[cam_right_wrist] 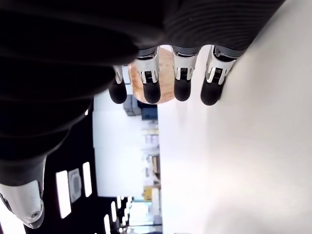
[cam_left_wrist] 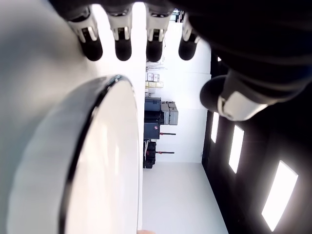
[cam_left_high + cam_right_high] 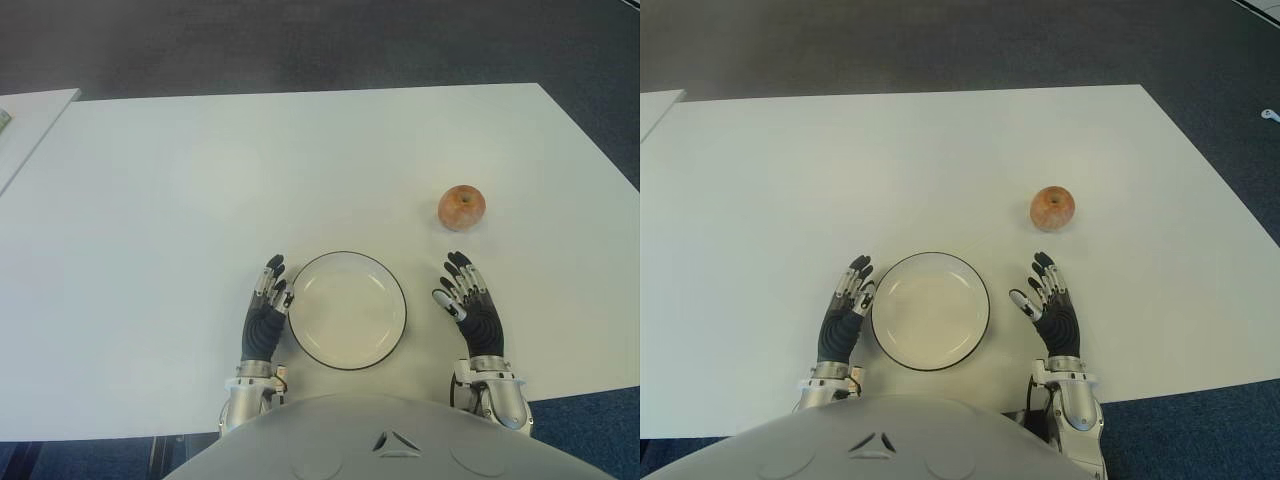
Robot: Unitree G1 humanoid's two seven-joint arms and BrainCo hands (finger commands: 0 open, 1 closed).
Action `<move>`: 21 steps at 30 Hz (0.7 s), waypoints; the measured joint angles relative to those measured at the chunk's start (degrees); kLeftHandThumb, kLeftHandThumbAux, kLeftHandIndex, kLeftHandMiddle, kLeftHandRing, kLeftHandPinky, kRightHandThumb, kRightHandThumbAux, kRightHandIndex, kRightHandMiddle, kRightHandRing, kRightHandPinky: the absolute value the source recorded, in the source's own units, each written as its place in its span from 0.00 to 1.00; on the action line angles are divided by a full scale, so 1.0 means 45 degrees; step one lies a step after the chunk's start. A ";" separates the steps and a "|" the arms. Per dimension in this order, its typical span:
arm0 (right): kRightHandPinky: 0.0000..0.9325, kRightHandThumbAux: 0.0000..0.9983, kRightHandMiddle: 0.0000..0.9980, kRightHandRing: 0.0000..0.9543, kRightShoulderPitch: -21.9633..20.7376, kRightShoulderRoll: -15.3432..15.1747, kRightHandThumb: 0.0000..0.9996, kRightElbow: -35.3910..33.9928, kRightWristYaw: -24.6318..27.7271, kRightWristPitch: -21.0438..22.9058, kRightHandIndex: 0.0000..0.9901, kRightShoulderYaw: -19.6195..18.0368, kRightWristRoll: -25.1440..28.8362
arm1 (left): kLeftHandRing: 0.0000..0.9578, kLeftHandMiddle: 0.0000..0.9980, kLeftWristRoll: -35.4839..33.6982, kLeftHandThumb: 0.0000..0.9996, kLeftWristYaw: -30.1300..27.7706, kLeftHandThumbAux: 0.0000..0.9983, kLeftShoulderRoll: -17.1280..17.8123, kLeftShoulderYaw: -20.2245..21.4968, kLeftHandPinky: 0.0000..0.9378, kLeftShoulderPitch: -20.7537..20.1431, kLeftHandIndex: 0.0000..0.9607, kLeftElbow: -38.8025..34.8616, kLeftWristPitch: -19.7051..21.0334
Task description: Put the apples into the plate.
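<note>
A broad white surface (image 3: 200, 180) fills most of the scene, its far edge running straight across and its right edge slanting away toward the near corner. Beyond the far edge and past the right edge lies dark grey carpet (image 3: 300, 45). At the far left corner, just apart from the surface, stands a second white table (image 3: 25, 125), only its corner showing, with something small at its very edge, too cut off to tell. On the carpet far off to the right sits a small pale object (image 3: 1270, 114).
</note>
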 measured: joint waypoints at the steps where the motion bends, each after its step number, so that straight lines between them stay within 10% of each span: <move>1: 0.00 0.61 0.00 0.00 -0.0024 -0.0024 0.12 -0.0207 0.0013 0.0142 0.00 -0.0019 0.0041 | 0.00 0.00 -0.0027 0.01 0.0000 0.50 -0.0004 0.0002 0.00 -0.0036 0.00 0.0022 -0.0008; 13: 0.00 0.67 0.00 0.00 -0.1654 -0.0628 0.16 -0.2423 -0.0009 0.1523 0.00 -0.0594 0.0806 | 0.00 0.00 -0.0158 0.01 0.0140 0.52 -0.0170 0.0161 0.01 -0.0248 0.00 0.0410 -0.0270; 21: 0.00 0.61 0.00 0.00 -0.3038 -0.1694 0.19 -0.2449 -0.1217 0.0726 0.00 -0.0715 -0.2973 | 0.00 0.00 0.0189 0.01 0.0501 0.50 -0.0218 0.0465 0.01 -0.0465 0.00 0.0631 -0.0360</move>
